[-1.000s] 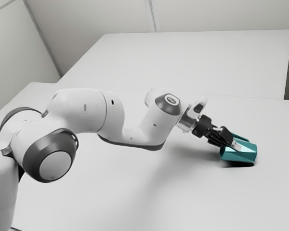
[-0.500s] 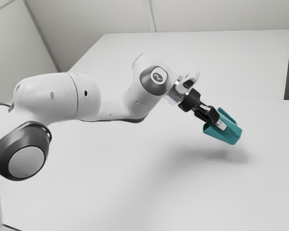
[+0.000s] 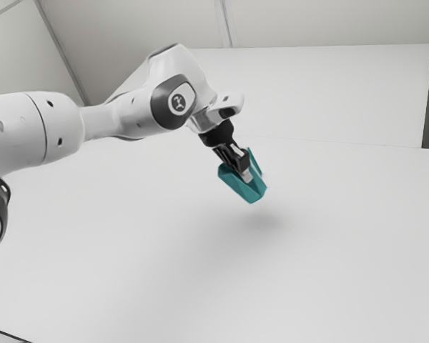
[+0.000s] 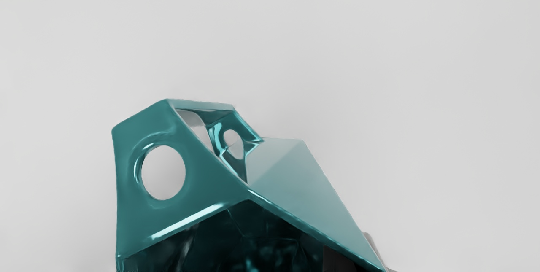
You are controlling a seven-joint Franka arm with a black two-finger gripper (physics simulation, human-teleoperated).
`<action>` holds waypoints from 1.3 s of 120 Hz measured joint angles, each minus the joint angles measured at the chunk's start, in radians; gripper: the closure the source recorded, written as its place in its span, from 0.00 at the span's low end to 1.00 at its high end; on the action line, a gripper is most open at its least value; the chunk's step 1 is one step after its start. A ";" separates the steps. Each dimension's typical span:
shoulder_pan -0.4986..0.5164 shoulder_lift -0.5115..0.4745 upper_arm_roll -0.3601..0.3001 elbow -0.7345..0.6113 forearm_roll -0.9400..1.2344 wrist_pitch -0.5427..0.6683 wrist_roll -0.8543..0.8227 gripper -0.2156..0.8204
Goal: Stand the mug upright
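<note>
The mug (image 3: pixel 236 186) hangs tilted above the table (image 3: pixel 336 257), near the exterior view's centre — grasped in the gripper (image 3: pixel 246 174). Table surface spreads toward that view's lower right; its far edge runs behind the mug. The mug's inside is dark, contents unclear — and the arm (image 3: pixel 53 128) is cut off at the exterior view's left.

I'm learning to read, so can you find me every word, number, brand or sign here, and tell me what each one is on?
One round sign, on the robot arm's dark joint cap: too small to read.
Mug: no writing on the sides that show.
Table: none that I can see.
</note>
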 joint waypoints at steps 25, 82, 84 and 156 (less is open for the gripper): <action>0.058 -0.083 -0.017 -0.086 0.162 -0.034 -0.100 0.95; 0.175 -0.204 -0.061 -0.240 0.471 -0.064 -0.305 0.96; 0.188 -0.209 -0.072 -0.245 0.476 -0.064 -0.311 0.96; 0.232 -0.257 -0.102 -0.466 0.592 0.160 -0.519 0.96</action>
